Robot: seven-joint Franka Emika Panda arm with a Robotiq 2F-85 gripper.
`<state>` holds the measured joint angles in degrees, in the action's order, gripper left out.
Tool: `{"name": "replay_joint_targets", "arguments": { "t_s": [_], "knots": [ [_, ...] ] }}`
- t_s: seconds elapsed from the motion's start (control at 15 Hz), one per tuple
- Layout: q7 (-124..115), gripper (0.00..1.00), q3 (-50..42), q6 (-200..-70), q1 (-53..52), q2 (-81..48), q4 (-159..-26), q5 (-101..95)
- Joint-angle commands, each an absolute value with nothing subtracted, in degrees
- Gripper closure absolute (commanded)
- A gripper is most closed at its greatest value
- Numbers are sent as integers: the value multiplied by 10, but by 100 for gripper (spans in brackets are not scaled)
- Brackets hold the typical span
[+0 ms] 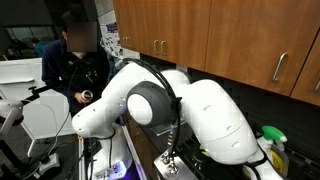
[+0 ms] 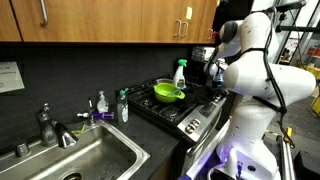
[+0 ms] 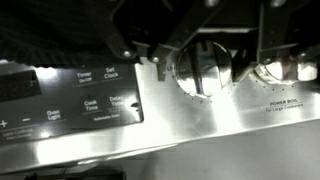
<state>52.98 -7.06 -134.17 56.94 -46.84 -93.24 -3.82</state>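
Note:
In the wrist view my gripper [image 3: 195,62] comes in from the top and hangs over a round silver stove knob [image 3: 201,68] on the steel control panel [image 3: 180,125]. The dark fingers [image 3: 135,50] stand on either side of the knob. The right one is close against its edge and the left one leaves a gap. The jaws are open and hold nothing. In an exterior view the gripper [image 2: 217,85] points down at the far end of the stove front [image 2: 200,120]. In an exterior view the white arm [image 1: 150,100] hides the gripper.
A second knob [image 3: 275,70] sits to the right and touch buttons [image 3: 95,100] to the left. On the stove are a green pan [image 2: 168,93] and a spray bottle [image 2: 180,72]. A sink [image 2: 90,160] lies beside it. A person [image 1: 72,55] stands behind.

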Motion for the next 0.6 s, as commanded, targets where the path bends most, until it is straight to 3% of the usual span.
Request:
{"name": "replay_joint_targets", "arguments": {
  "t_s": [0.0,0.53],
  "knots": [
    [505,2,-49,-1309,555,-404,-992,-5],
    [517,0,-39,-1284,557,-408,-988,38]
  ]
}}
